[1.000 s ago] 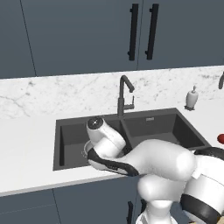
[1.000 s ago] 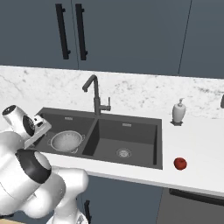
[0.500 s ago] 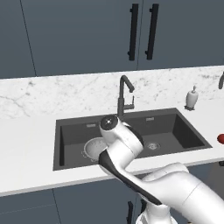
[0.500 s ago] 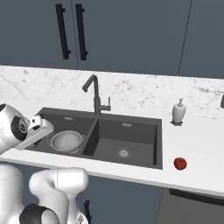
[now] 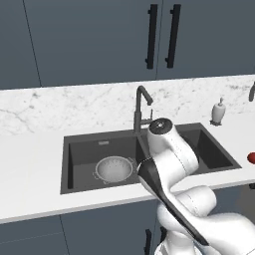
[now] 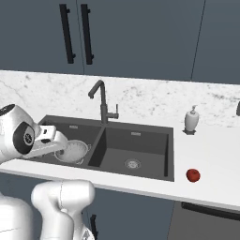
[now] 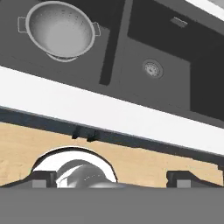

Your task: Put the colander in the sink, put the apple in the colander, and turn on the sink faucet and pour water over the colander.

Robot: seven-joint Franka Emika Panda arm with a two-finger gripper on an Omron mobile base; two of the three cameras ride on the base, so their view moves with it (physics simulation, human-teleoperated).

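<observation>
Down at the bottom of the hand view, my fingers (image 7: 183,178) stand spread wide with nothing between them, hanging out in front of the bench (image 7: 109,109), over its front edge and the wooden floor (image 7: 144,162) below. I judge that empty, open stance suits the step in hand: 1 of the 3 jobs looks done, and the next thing to fetch is off to my right.

Just past the bench edge lies the sink (image 5: 69,144), with its 2 basins. The colander (image 5: 114,168) sits upright on the floor of the left basin, rim up and both wire handles free, so it is ready to take fruit and water. The right basin holds only its round drain (image 7: 152,68).

The apple (image 6: 192,175) rests on the bench to the right of the sink, near the front edge and well apart from the colander. To carry it over I must cross the right basin and the divider (image 7: 114,43) between the basins.

Behind the divider stands the sink faucet (image 5: 141,107), its bent spout pointing forward. No water shows running. I judge the spout will need swinging over the left basin, and it is the 1 tall thing to keep clear of on the way across.

Farther right on the back of the bench stands a white pump bottle (image 6: 190,120), well apart from the apple. Beyond, dark cabinet doors (image 5: 89,40) with 2 black handles close the scene.
</observation>
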